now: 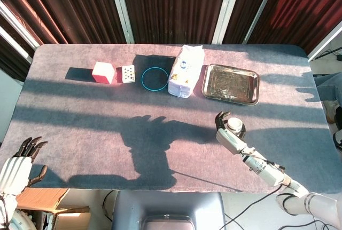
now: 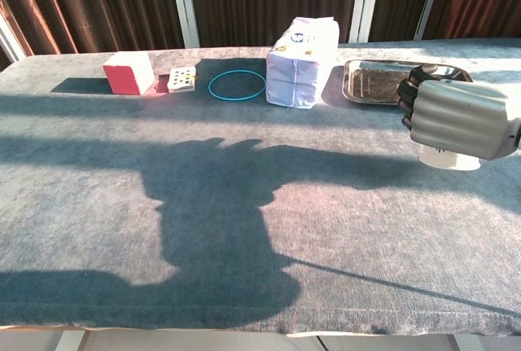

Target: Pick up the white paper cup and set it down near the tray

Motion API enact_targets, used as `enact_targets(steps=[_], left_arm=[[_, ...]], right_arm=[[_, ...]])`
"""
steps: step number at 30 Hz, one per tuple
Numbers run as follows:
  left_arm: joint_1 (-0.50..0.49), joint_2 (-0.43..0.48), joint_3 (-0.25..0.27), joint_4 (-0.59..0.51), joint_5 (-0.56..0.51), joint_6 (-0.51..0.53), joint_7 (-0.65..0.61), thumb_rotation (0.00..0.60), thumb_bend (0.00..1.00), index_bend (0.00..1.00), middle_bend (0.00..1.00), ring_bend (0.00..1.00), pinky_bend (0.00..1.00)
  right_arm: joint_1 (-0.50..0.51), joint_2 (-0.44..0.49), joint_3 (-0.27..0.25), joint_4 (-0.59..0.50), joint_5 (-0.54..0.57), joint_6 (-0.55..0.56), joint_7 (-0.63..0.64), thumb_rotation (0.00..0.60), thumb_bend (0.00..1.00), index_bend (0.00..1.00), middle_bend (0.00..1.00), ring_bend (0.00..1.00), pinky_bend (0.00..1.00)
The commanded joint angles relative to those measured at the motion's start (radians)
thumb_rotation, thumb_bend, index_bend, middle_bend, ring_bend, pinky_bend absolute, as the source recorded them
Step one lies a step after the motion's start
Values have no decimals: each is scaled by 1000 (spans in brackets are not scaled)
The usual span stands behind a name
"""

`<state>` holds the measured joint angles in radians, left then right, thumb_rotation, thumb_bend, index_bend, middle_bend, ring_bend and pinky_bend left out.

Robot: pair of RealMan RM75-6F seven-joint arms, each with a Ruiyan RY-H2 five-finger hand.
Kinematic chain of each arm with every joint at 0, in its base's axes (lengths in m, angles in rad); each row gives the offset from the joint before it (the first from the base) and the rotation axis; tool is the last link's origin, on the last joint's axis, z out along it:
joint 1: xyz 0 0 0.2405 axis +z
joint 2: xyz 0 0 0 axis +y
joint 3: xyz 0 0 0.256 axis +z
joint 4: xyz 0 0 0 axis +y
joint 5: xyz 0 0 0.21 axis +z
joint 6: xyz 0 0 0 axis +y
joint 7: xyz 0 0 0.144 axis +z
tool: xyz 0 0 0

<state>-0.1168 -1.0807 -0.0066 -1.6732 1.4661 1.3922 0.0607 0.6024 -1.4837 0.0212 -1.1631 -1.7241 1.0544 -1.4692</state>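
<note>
My right hand holds the white paper cup (image 1: 234,125) above the grey table just in front of the metal tray (image 1: 251,94), mouth down as far as I can tell. In the chest view only its lower rim (image 2: 446,159) shows under my right hand (image 2: 456,119), whose fingers wrap around the cup. Seen from the head view, the right hand (image 1: 226,134) holds the cup from the near side. The tray (image 2: 355,88) lies just behind it. My left hand (image 1: 18,166) hangs off the table's near left corner, fingers apart and holding nothing.
A white paper bag (image 1: 185,71) stands left of the tray. Further left lie a teal ring (image 1: 154,78), a small dotted card box (image 1: 127,73) and a red cube (image 1: 103,72). The arm's broad shadow falls over the middle of the table.
</note>
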Motion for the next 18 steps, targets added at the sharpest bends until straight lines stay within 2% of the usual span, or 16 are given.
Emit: enact_targets(steps=[1, 11, 14, 17, 18], left_arm=[[1, 1, 0, 0, 0, 2, -1, 600, 406, 194, 90, 33, 379], [1, 1, 0, -1, 0, 1, 0, 600, 407, 195, 90, 35, 379], [1, 2, 0, -2, -2, 0, -1, 600, 407, 195, 90, 36, 380], [2, 4, -1, -3, -3, 2, -4, 600, 407, 195, 90, 35, 380], [3, 4, -1, -3, -3, 3, -6, 600, 407, 194, 90, 35, 380]], right_arm=[[-6, -8, -3, 5, 10, -3, 20, 600, 283, 595, 469, 311, 506], [-24, -28, -6, 40, 40, -2, 66, 600, 283, 495, 402, 253, 500], [-38, -21, 4, 16, 65, 11, 91, 600, 283, 386, 321, 197, 478], [-64, 8, 23, -63, 115, 29, 140, 600, 283, 237, 209, 133, 448], [-82, 28, 33, -119, 150, 37, 157, 600, 283, 198, 178, 114, 429]])
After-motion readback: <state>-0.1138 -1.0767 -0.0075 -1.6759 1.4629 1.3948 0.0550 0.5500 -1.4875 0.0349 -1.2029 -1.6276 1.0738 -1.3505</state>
